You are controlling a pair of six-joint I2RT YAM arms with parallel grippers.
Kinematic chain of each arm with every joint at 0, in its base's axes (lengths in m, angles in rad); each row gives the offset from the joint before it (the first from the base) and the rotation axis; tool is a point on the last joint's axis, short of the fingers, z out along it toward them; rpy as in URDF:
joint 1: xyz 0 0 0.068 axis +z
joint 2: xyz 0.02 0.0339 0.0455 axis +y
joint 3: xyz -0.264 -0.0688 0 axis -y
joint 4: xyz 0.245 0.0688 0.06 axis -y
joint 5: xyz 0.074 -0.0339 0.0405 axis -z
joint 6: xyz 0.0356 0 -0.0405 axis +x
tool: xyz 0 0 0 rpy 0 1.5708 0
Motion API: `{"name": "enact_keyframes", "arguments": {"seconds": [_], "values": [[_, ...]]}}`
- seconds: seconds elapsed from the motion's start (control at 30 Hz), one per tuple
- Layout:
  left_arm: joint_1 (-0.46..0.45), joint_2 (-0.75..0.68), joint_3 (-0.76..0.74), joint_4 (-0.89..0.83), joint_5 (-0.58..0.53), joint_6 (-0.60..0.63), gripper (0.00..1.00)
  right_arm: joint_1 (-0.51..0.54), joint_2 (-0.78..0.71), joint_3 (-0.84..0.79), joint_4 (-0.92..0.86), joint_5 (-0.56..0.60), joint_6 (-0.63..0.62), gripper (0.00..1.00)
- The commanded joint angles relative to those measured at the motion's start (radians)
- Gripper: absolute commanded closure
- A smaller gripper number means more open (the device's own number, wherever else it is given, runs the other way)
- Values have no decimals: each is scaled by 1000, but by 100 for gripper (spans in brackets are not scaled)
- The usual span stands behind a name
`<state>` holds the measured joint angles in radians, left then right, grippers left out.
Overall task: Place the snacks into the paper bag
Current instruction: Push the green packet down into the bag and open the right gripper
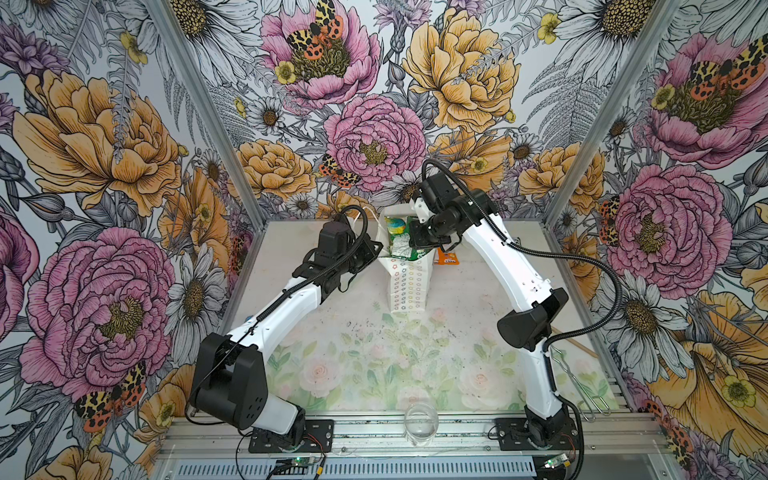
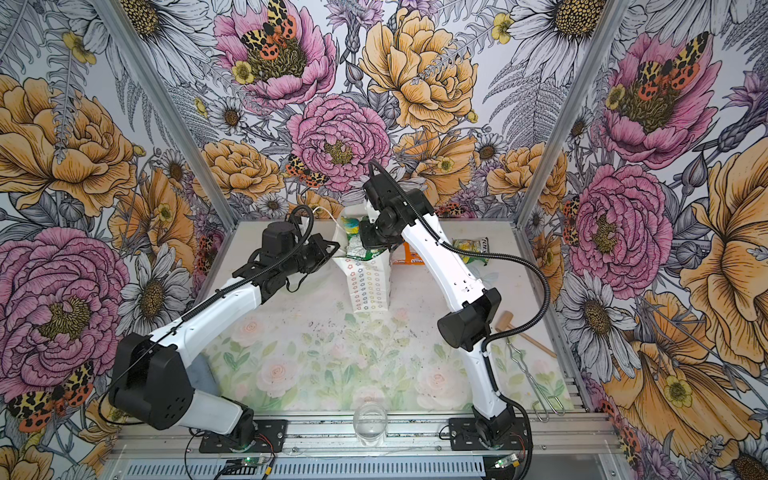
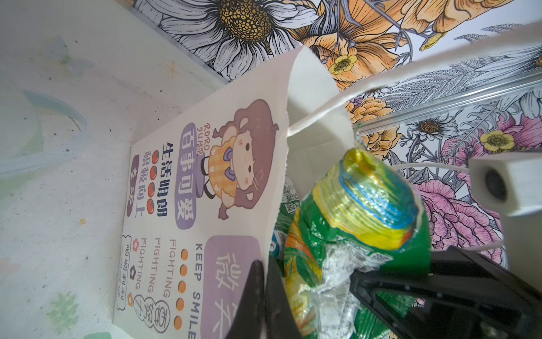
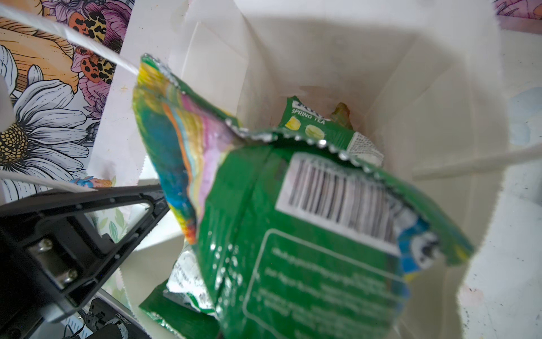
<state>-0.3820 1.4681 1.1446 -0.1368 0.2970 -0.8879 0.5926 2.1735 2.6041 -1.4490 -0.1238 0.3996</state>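
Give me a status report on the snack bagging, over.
Left gripper shut on paper bag rim. Right gripper shut on green packet at the mouth. Packet's rainbow end juts up there, crowding it. Orange packet outside, on table.

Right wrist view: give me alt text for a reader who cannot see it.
A green snack packet with a barcode fills the foreground, hanging in the open mouth of the white paper bag. Deeper inside lies another green packet marked SPRING TEA. At one edge the black left gripper pinches the bag's rim.
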Motion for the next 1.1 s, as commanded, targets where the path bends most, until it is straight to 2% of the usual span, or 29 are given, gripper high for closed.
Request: {"name": "enact_keyframes", "arguments": {"seconds": [0.0, 0.17, 0.43, 0.57, 1.07], "values": [[-7, -28, 1, 26, -2, -1, 100, 12, -38, 21, -9, 14, 12, 95], [-7, -28, 1, 26, -1, 0, 100, 15, -42, 20, -9, 19, 13, 88], [-6, -30, -1, 28, -2, 0, 100, 16, -59, 20, -9, 35, 19, 63], [-6, -31, -1, 28, -1, 0, 100, 17, -69, 20, -7, 37, 20, 55], [-8, -38, -4, 26, -2, 0, 100, 16, -93, 27, 7, 34, 8, 48]]}}
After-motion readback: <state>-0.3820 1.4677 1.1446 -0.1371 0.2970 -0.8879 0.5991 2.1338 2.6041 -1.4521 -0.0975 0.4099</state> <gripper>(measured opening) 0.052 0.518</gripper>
